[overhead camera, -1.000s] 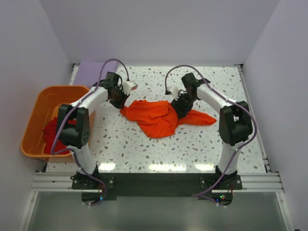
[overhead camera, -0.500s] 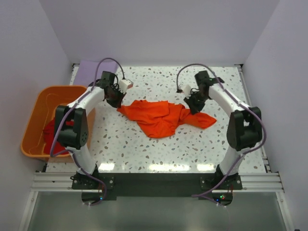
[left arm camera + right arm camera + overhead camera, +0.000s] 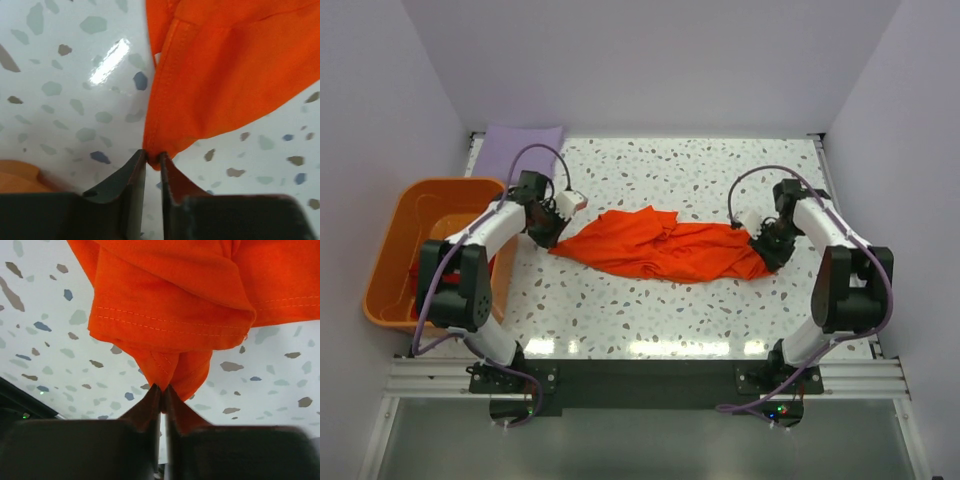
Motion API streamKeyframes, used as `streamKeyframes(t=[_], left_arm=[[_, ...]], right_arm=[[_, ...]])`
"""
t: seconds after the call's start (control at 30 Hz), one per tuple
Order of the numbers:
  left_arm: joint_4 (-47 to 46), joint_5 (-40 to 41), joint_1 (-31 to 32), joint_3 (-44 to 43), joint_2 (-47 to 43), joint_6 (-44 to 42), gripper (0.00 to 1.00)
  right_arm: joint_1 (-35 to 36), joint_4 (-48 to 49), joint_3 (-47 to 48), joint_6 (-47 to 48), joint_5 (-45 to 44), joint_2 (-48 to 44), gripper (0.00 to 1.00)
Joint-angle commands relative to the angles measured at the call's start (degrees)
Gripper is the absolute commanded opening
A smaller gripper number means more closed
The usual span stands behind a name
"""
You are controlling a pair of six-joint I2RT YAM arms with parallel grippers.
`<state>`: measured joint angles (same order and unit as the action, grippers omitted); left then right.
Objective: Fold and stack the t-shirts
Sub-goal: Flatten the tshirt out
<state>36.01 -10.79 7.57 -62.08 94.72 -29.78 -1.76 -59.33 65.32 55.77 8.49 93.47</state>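
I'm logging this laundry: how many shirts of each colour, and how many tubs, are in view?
Orange t-shirt: 1
Red t-shirt: 1
Lavender t-shirt: 1
Orange tub: 1
Total: 4

The left arm [image 3: 492, 226] and right arm [image 3: 832, 226] were white tubes with black joints; a purple cable [image 3: 757, 169] looped off each. Their fingers [image 3: 126, 186] were dark wedges.

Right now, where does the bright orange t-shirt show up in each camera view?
Top external: orange t-shirt stretched sideways across the middle.
Left wrist: orange t-shirt upper right, corner pinched in the left tool.
Right wrist: orange t-shirt at top, bunched edge pinched in the right tool.
Shared landmark: the speckled tabletop.
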Motion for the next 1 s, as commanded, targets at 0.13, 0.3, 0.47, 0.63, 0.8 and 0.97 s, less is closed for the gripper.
streamKeyframes(t=[0.13,0.3,0.47,0.63,0.8,0.97], left_arm=[[1.34,-20.75,3.66,-13.92,-2.97,-4.67,0.48],[2.58,-29.80,10.35,-30.24,11.52,-2.57,0.52],[1.25,-42.09,11.23,-44.33,27.94,0.43,0.55],[-1.29,-48.09,11.41,-50.59,35.44,-0.10,0.58],[-4.71,-49.33,11.67,-50.68,38.26,1.39,0.61],[-5.51,-51.61,11.85,-51.47,40.81,2.44,0.62]], right_arm=[[-0.79,-10.45,5.94,4.18,6.88,-5.05,0.61],[-2.02,-16.78,11.84,2.07,13.12,-2.69,0.62],[-2.81,-17.31,14.57,-2.32,16.03,-0.40,0.62],[-4.04,-17.48,16.06,-4.61,17.26,0.04,0.70],[-4.92,-18.19,16.86,-5.06,17.44,0.31,0.76],[-5.27,-17.93,16.77,-4.79,16.12,0.13,0.76]])
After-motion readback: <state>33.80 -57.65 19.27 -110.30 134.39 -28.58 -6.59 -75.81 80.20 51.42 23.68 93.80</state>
